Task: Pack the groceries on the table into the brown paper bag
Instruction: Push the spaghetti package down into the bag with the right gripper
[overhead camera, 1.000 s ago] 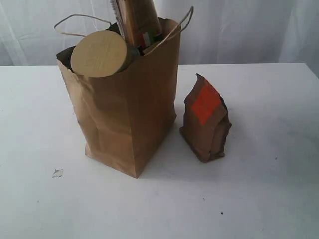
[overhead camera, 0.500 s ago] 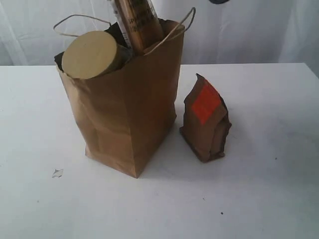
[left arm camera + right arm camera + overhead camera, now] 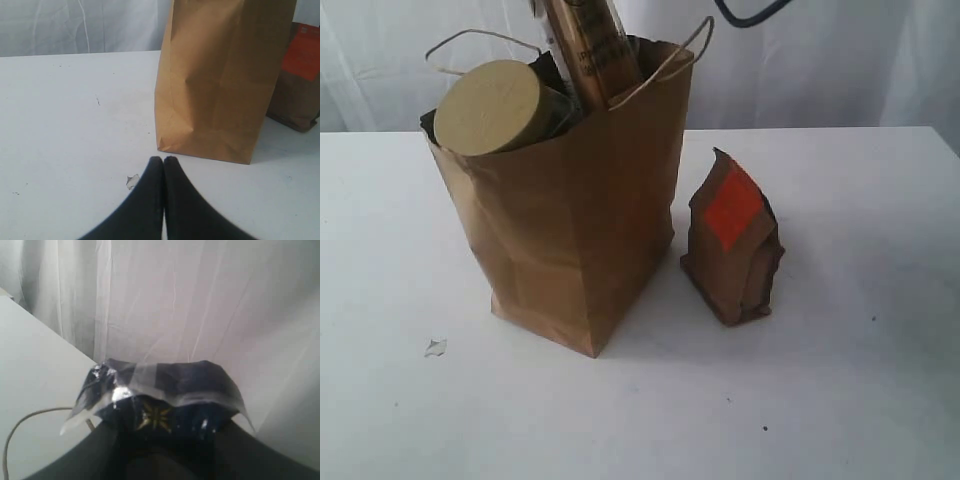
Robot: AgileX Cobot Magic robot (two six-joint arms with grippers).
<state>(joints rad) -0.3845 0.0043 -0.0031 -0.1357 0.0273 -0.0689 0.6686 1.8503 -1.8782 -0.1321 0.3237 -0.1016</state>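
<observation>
Brown paper bag (image 3: 570, 220): seen standing open on the white table (image 3: 860, 380), creased, its loop handles raised
Long spaghetti pack (image 3: 590, 45): stood on end in the bag's mouth, its top cut off by the exterior view's edge
Right gripper (image 3: 162, 432): clamped on the pack's crinkled dark-blue end, a white curtain (image 3: 200, 300) hung behind
Tan-lidded clear jar (image 3: 488, 105): tipped on its side at the bag's rim, lid turned outward
Brown pouch with orange-red label (image 3: 732, 240): set upright on the table, just beside the bag
Left gripper (image 3: 163, 162): held low over the table near the bag's foot, black jaws pressed together, nothing between them
Paper scrap (image 3: 435, 347): lying on the table near those closed tips
</observation>
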